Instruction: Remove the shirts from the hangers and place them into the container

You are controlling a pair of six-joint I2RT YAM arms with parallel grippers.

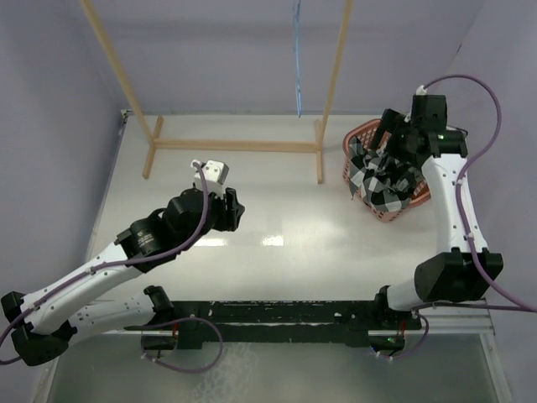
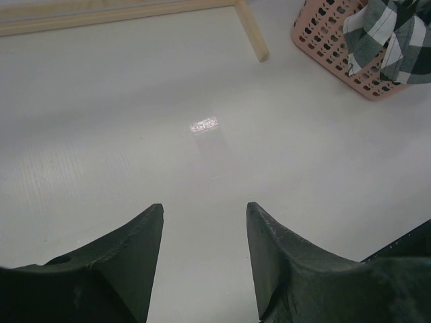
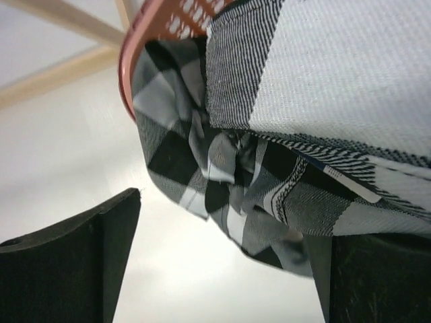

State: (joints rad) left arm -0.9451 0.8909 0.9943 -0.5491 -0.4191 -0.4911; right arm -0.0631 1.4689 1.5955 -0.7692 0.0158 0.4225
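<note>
Right claw (image 1: 394, 144): stands wide open above the salmon-pink rectangular plastic basket with lattice-holed sides (image 1: 351, 158), fingers pointing down into it. In the right wrist view, shows its two dark fingers far apart, with folds of the black-and-white large-check cloth shirt (image 3: 323, 81) between them; touches the cloth maybe with the right finger, cannot tell for sure, but does not pinch it.

Shirt (image 1: 382, 178): lies crumpled inside the basket, fills most of it, and hangs a little over the rim (image 3: 145, 33) on the side toward the rack.

Basket: stands at the far right of the white worktop (image 1: 277, 201), just beside the right foot of the tan wooden rack frame (image 1: 235, 145).

Thin light-blue wire hanger (image 1: 297, 50): hangs inside the rack frame, well apart from the basket, top cut by the picture edge.

Left claw (image 1: 231, 210): hovers over the middle-left of the worktop, fairly open, holds nothing; only bare worktop between its fingers (image 2: 135, 256).
</note>
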